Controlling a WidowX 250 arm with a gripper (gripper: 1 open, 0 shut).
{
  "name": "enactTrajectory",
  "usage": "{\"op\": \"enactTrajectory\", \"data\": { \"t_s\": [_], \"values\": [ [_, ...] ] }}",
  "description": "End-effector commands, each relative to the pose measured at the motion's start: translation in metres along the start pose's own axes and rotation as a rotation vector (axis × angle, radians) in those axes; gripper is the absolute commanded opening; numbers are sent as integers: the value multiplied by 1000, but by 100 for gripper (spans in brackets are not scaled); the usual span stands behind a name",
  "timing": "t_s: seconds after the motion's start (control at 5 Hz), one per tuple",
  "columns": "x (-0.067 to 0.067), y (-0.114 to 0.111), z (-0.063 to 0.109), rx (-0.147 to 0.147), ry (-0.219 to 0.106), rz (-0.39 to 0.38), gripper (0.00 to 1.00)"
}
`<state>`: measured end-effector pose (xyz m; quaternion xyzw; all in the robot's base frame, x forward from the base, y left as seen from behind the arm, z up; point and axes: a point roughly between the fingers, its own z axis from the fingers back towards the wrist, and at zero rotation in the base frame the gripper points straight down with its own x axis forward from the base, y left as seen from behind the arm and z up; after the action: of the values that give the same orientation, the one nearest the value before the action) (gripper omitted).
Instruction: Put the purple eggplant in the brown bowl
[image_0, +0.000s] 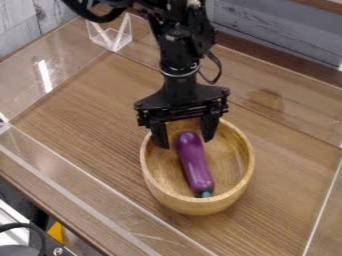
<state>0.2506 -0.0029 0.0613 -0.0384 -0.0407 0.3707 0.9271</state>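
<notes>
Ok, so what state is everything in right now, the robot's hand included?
Gripper: open, over the bowl's far side, holding nothing
Eggplant: lying in the bowl, teal tip toward the near rim
Bowl: upright on the table, with the eggplant inside

On my feed, the eggplant (194, 163) looks smooth and glossy inside the matt wooden bowl (167, 188); beneath it, the desk (80, 125) looks wooden.

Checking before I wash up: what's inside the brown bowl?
The purple eggplant lies inside the brown bowl. The open gripper covers part of the bowl's far side, so anything there can't be seen.
</notes>
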Motion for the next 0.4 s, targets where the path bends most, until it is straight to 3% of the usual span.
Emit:
{"op": "enactTrajectory", "data": {
  "t_s": [0.0,0.2],
  "values": [
    [13,-4,19,-43,-65,7,100],
    [16,-2,23,-43,-77,7,100]
  ]
}}
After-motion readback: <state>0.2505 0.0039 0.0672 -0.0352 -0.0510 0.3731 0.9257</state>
